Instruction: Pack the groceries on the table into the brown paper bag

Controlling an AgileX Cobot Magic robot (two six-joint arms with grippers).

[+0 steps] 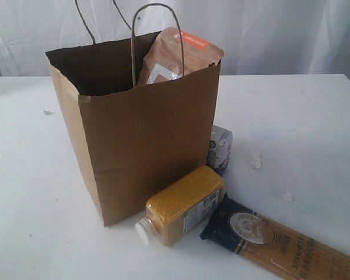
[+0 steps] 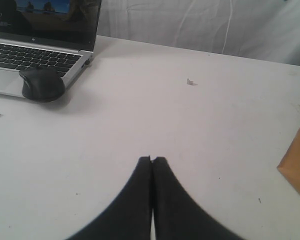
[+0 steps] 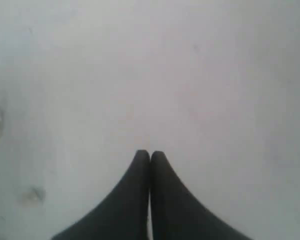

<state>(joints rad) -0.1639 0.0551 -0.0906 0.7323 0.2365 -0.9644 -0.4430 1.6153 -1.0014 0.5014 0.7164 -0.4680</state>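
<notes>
The long spaghetti pack point(image 1: 291, 245) lay flat on the white bench point(image 1: 303, 116), nearest the exterior camera. Its dark end pointed toward the brown paper bag point(image 1: 134, 146) and sat just beside the yellow-grain bottle point(image 1: 184, 205). That bottle lay on its side along the foot of the bag's right wall, its white cap at the bag's near corner. Just behind it, the small white-blue carton point(image 1: 220, 147) stood close against the same wall, partly hidden by the bag. The bag stood upright with its mouth open and its twisted loop handles raised. Inside it, toward the far right corner, the brown pouch with orange label point(image 1: 178, 55) leaned with its top poking above the rim. Neither hand showed in the exterior view. In its own wrist view the left hand point(image 2: 152, 159) was clenched on nothing, its dark fingers pressed together over bare bench near a corner of the bag point(image 2: 297, 170). Farther off lay a black mouse point(image 2: 42, 84) and an open laptop point(image 2: 40, 45). The right hand point(image 3: 150, 152) was likewise clenched and empty above bare bench; where it stood relative to the bag could not be told.
</notes>
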